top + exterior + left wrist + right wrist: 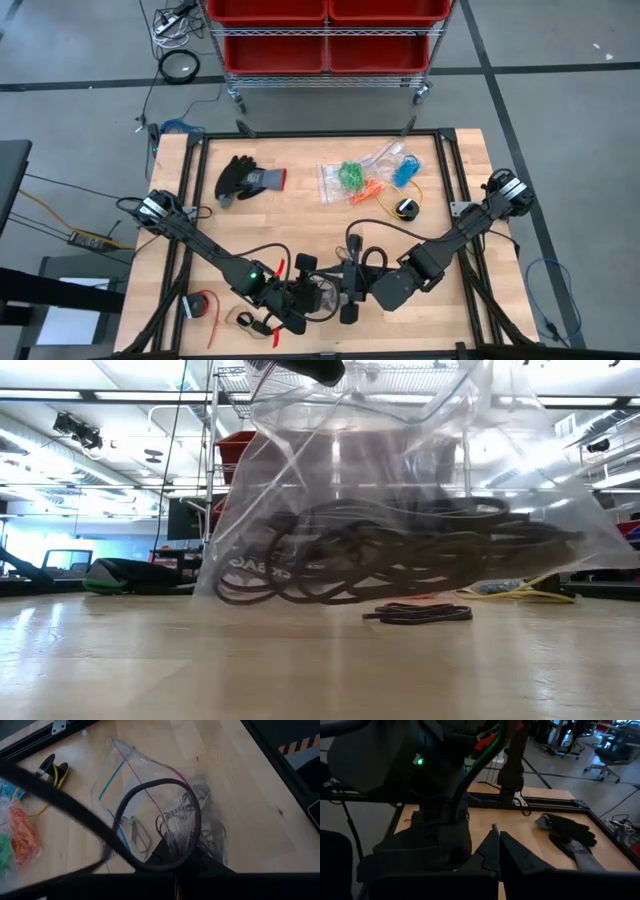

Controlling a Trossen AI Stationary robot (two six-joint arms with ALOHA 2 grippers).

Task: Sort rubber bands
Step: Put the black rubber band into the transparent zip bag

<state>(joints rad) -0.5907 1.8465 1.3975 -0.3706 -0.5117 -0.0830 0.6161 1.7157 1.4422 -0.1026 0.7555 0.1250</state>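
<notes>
I see a pale wooden tabletop [300, 215] filling the middle of the overhead frame. A black glove [248, 179] with a grey cuff lies at its upper left. Right of centre sits a small black object with a thin yellow cable [408, 204] looped around it. At the top of the frame stands a wire rack holding red bins [325, 35]. At the lower left I see a red roll [201, 304] beside the tabletop's edge.

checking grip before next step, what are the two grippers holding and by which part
The left gripper and right gripper both pinch the top edge of a clear bag of black rubber bands, lifted just above the table.
</notes>
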